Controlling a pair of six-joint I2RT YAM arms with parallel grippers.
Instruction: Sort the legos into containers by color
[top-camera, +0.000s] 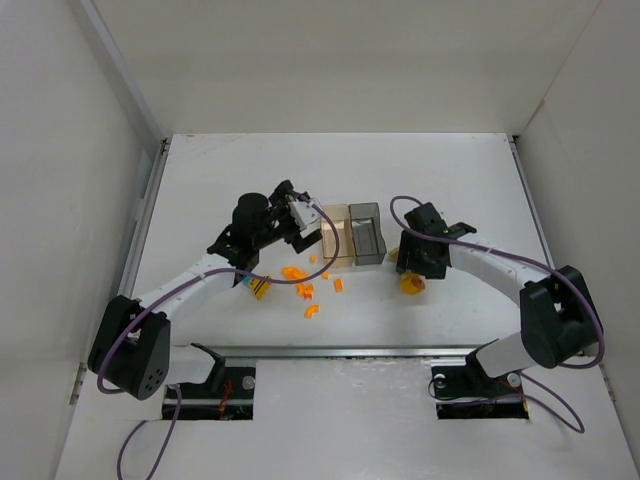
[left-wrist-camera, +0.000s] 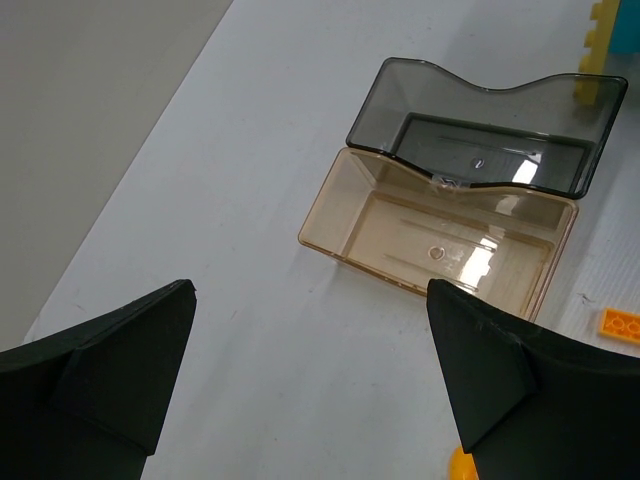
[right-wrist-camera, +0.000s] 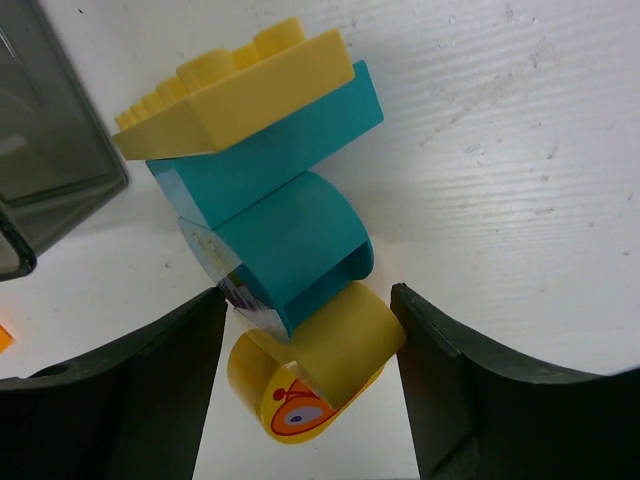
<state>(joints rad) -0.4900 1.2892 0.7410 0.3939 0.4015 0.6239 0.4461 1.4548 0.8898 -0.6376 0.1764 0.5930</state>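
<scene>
My left arm reaches toward the bins, left gripper (left-wrist-camera: 310, 290) spread wide before the amber bin (left-wrist-camera: 345, 205), which touches the grey bin (left-wrist-camera: 375, 110). My right arm bends low, right gripper (right-wrist-camera: 308, 295) flanking a yellow curved brick (right-wrist-camera: 320, 365) joined to teal bricks (right-wrist-camera: 290, 220); whether it pinches, I cannot tell.

Robot lab cell: white table (top-camera: 330, 170) boxed in by plain walls (top-camera: 60, 150)
</scene>
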